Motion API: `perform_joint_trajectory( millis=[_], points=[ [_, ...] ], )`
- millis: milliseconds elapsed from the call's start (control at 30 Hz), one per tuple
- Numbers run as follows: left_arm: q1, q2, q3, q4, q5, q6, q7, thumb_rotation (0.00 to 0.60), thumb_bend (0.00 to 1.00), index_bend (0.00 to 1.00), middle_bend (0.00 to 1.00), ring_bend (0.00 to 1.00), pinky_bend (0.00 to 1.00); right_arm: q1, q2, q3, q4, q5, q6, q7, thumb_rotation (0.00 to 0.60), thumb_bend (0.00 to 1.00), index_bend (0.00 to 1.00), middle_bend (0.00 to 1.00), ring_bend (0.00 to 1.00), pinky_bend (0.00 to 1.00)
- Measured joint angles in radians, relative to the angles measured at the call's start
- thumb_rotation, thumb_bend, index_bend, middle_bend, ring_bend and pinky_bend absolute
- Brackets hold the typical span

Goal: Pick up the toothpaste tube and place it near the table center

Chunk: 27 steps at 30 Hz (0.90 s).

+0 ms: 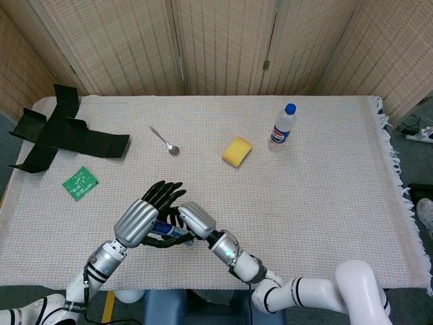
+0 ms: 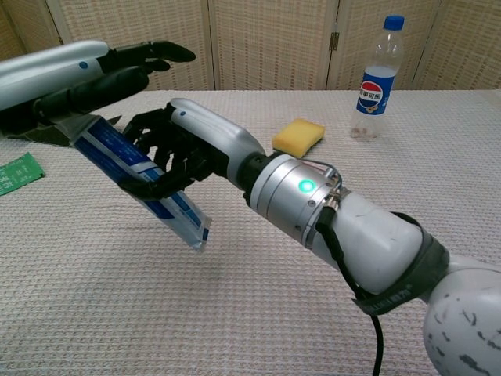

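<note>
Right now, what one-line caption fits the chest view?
Right hand grips the toothpaste tube above the table, left hand over its cap end.

On the table [image 1: 325, 196]: folded box [image 1: 57, 135] far left, packet [image 1: 80, 183] before it. Spoon [image 1: 164, 141], sponge [image 1: 237, 152], then bottle [image 1: 284, 124] run rightward behind centre.

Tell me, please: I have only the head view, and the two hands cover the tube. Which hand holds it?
Observer: In the chest view, the right hand grips the toothpaste tube around its middle.
Operator: Does it lie flat?
Observer: No, it is tilted. Its crimped end points down and seems well above the table.
Operator: And the left hand?
Observer: The left hand lies over the cap end, fingers stretched out. It does not grip.
</note>
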Motion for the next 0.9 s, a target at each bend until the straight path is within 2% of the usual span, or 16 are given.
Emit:
perform_joint_trajectory(
  millis=[300, 600, 767, 900],
  points=[
    [0.001, -0.008, -0.003, 0.005, -0.008, 0.005, 0.032, 0.000, 0.13, 0.00, 0.05, 0.00, 0.00, -0.003, 0.002, -0.003, 0.004, 0.000, -0.007, -0.002, 0.600, 0.92, 0.77, 0.68, 0.74, 0.65],
    [0.014, 0.022, -0.016, 0.011, 0.002, 0.042, -0.088, 0.000, 0.13, 0.00, 0.05, 0.00, 0.00, -0.012, 0.054, -0.024, -0.001, 0.002, -0.035, -0.036, 0.600, 0.92, 0.77, 0.68, 0.72, 0.65],
    [0.041, 0.056, -0.017, 0.043, -0.008, 0.073, -0.138, 0.000, 0.13, 0.00, 0.05, 0.00, 0.00, -0.005, 0.103, -0.031, -0.009, 0.026, -0.090, -0.141, 0.600, 0.92, 0.75, 0.66, 0.70, 0.64],
    [0.059, 0.069, -0.009, 0.058, -0.016, 0.083, -0.150, 0.000, 0.13, 0.00, 0.05, 0.00, 0.00, 0.010, 0.131, -0.032, -0.008, 0.066, -0.135, -0.295, 0.600, 0.91, 0.72, 0.63, 0.69, 0.60]
  ],
)
